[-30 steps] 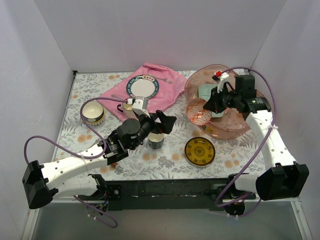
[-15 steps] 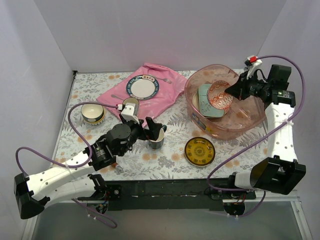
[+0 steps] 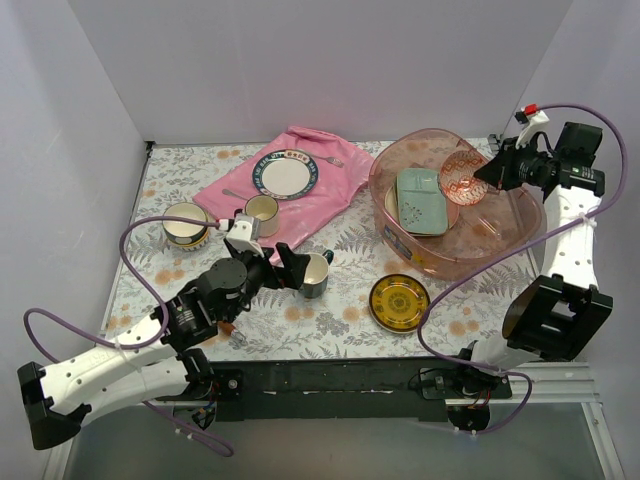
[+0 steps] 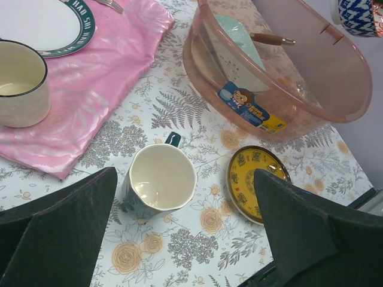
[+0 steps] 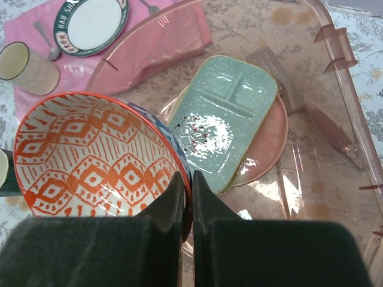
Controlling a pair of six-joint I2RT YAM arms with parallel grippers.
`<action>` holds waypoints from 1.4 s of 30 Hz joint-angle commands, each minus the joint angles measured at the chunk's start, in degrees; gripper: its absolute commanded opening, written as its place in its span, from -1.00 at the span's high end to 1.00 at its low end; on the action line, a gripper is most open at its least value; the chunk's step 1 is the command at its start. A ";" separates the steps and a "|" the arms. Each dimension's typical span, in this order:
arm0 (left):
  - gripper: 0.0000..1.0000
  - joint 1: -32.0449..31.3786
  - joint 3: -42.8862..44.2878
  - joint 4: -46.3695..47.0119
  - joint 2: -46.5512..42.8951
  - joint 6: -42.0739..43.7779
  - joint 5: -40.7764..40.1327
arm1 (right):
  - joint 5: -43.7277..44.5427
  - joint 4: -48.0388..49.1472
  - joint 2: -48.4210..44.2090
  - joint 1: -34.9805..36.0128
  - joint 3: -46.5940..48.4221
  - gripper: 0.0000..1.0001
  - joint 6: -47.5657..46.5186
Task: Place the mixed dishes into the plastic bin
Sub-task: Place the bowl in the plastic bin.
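Observation:
My right gripper [image 3: 490, 172] is shut on the rim of an orange-patterned bowl [image 3: 462, 177] and holds it tilted above the far right of the pink plastic bin [image 3: 400, 255]. In the right wrist view the fingers pinch the bowl [image 5: 90, 158] above a pale green tray [image 5: 224, 119] that lies on a pink plate [image 5: 266, 149] in the bin. My left gripper [image 3: 285, 268] is open and empty, just left of the dark mug [image 3: 314, 273]. The left wrist view shows the mug [image 4: 161, 179] upright between the fingers and the yellow plate [image 4: 248, 179] to its right.
A cream bowl [image 3: 185, 224] sits at the left. A pink cloth [image 3: 330, 190] holds a dark-rimmed white plate [image 3: 285, 174], a cream cup [image 3: 262, 210] and cutlery. A wooden-handled spatula [image 4: 272, 39] lies in the bin.
My right gripper carried the patterned bowl from the bin's near left rim up and over to its far right side. My left arm drew back, its gripper now left of the mug.

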 commanded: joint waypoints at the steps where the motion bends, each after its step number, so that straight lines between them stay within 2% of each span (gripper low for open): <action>1: -0.96 0.17 -0.77 -0.62 0.25 2.40 -2.37 | 1.55 1.55 1.51 -0.11 3.81 0.97 0.50; 7: -0.96 0.25 0.37 -0.97 3.85 4.87 -4.57 | 3.84 2.52 4.32 -0.20 3.54 0.97 0.15; 16: -0.96 0.34 -2.44 -1.85 2.10 3.38 -3.69 | 8.67 2.26 10.47 -0.02 3.54 0.97 -1.78; 27: -0.96 0.61 -5.25 -0.36 0.70 2.32 -3.34 | 12.36 -4.94 21.02 3.22 9.60 0.97 -6.09; 42: -0.96 2.36 -4.99 -2.29 0.78 -0.84 -2.73 | 13.95 -7.32 30.51 8.24 16.55 0.97 -6.27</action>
